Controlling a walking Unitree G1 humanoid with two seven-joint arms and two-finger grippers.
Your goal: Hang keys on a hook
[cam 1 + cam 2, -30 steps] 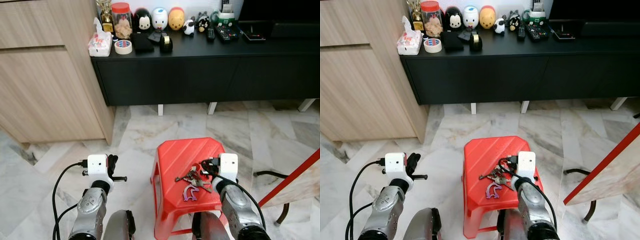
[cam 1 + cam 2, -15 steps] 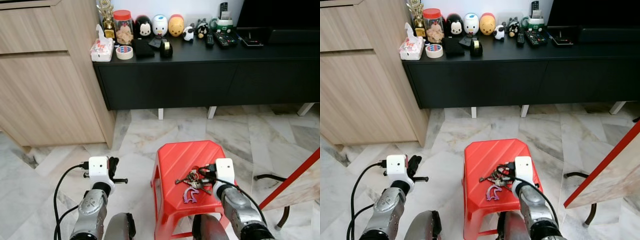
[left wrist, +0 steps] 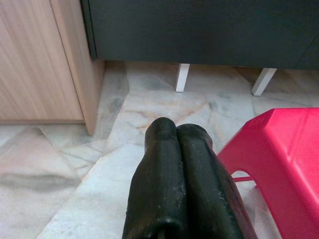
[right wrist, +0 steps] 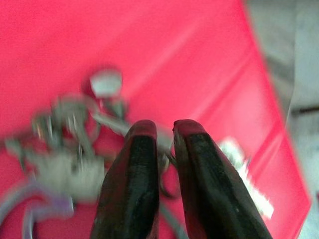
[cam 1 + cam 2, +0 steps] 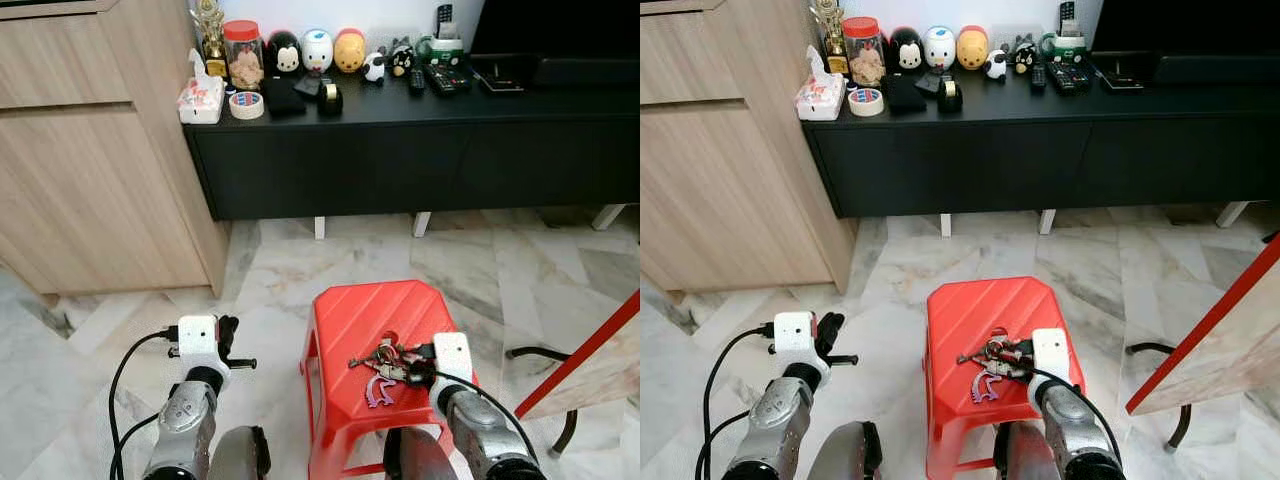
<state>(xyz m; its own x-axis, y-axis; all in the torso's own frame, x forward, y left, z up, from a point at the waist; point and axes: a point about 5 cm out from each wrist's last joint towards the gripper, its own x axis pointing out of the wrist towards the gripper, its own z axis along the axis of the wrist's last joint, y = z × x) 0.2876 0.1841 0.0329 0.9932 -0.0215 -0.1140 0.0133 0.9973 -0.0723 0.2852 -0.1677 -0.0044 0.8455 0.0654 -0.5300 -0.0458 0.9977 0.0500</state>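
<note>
Left hand (image 3: 177, 130) fingers pressed together, right hand (image 4: 163, 130) fingers slightly parted

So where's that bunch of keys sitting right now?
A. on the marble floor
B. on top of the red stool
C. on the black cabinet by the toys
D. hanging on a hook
B: the keys lie on the top of the red stool, with the right tool right at them; its fingers look nearly closed in the right wrist view, though whether they hold anything is unclear.

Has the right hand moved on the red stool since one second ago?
Yes. The right hand has drawn back toward the robot, nearer the red stool's front edge, beside the keys.
</note>
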